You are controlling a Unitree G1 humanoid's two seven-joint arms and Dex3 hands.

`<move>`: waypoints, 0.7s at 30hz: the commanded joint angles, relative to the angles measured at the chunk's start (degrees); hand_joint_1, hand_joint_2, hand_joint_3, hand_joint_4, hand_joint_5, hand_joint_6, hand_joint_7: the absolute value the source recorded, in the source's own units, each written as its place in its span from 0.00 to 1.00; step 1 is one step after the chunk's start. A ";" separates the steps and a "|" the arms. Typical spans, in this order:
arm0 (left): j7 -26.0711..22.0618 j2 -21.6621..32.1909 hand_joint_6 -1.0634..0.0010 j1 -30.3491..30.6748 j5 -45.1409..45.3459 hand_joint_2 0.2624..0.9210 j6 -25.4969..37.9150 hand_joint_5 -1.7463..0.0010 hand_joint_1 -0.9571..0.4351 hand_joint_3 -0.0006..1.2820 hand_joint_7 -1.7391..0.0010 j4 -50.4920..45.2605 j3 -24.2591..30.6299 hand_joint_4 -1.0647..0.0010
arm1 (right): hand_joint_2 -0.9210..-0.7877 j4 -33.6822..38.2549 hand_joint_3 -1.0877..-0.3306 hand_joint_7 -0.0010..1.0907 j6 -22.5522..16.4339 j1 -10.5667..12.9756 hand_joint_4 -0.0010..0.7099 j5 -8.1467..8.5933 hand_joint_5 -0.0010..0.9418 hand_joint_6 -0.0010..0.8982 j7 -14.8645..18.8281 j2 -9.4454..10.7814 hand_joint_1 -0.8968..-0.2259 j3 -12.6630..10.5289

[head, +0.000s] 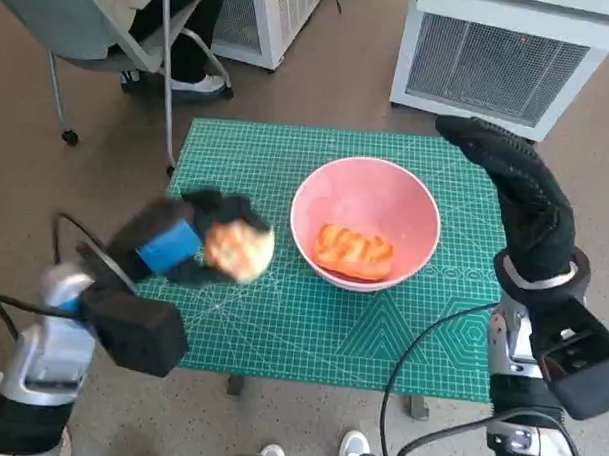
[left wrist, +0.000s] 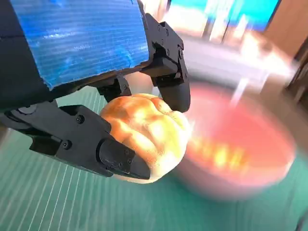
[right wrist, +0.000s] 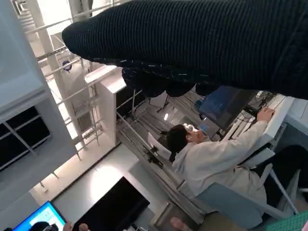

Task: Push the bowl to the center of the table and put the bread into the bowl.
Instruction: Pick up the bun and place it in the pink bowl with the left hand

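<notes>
The pink bowl [head: 365, 226] stands upright near the middle of the tabletop [head: 281, 327], which is covered by a green cutting mat with a white grid. Inside it lies a long orange pastry [head: 355, 252], its long axis running left to right across the bowl's floor. A round bread roll [head: 239, 249] is just left of the bowl, gripped by the left hand [head: 179, 246]; it is roughly ball-shaped, so it has no clear long axis. In the left wrist view the black fingers [left wrist: 120, 159] close around the roll [left wrist: 149, 137] from two sides, with the blurred bowl [left wrist: 240, 149] just beyond it.

The right hand [head: 521, 201], in its black glove, is held at the right edge of the tabletop, beside the bowl and apart from it, fingers stretched out and holding nothing.

Beyond the far edge of the tabletop stand a white grilled cabinet [head: 501, 55] and a wheeled chair [head: 121, 36] with a person's legs. The right wrist view shows a seated person [right wrist: 216, 159] at a desk. No writing is legible.
</notes>
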 commanded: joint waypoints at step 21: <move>2.92 -14.58 0.40 -29.19 5.81 1.00 -10.64 0.27 0.69 0.08 0.33 30.89 -15.44 0.46 | 0.00 1.21 0.44 0.50 -0.20 -0.41 0.37 -0.55 0.00 0.05 -0.12 0.59 0.46 -0.07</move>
